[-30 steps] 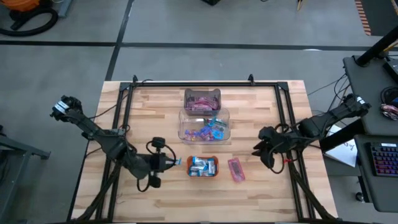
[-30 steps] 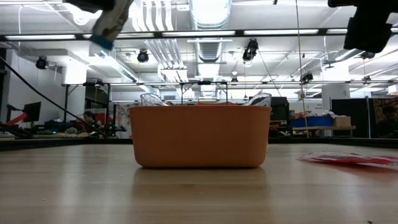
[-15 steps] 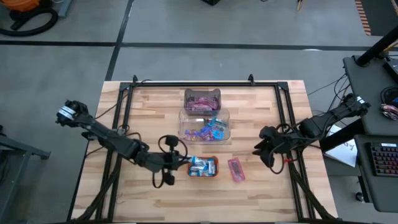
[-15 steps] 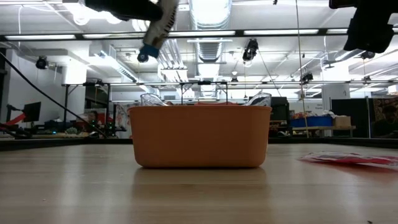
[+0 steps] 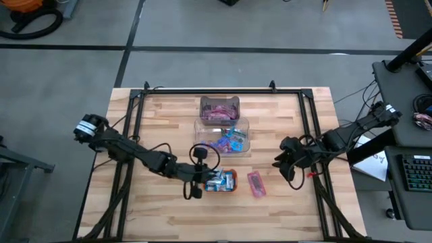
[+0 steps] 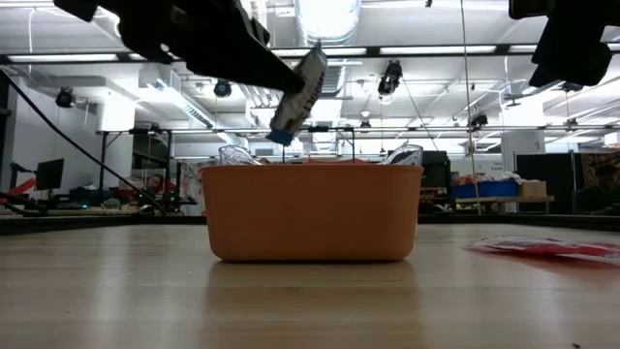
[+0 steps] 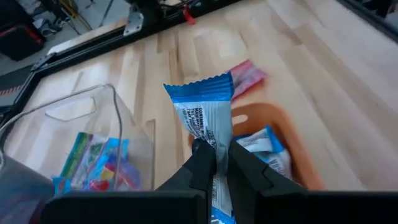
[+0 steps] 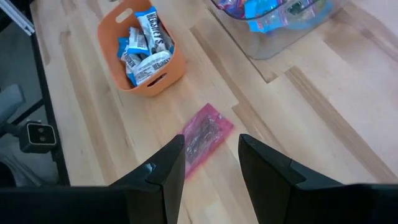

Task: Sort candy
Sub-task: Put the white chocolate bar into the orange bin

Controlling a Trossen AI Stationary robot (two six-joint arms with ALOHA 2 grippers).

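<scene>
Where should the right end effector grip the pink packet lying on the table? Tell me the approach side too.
Grip the pink packet across its narrow width, near the middle, coming straight down from above. It lies flat on the table beside the orange tray, so only its long edges are available. The right end effector stands open nearby.

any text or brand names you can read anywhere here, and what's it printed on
"HERSHEY'S": on a blue-and-white bar wrapper lying in the orange tray, right wrist view.
Small print on the blue-and-white bar pinched in the shut left gripper: too blurred to read.
Print on the pink packet lying on the table: too small to read.
Wrappers in the clear bin: nothing readable.
</scene>
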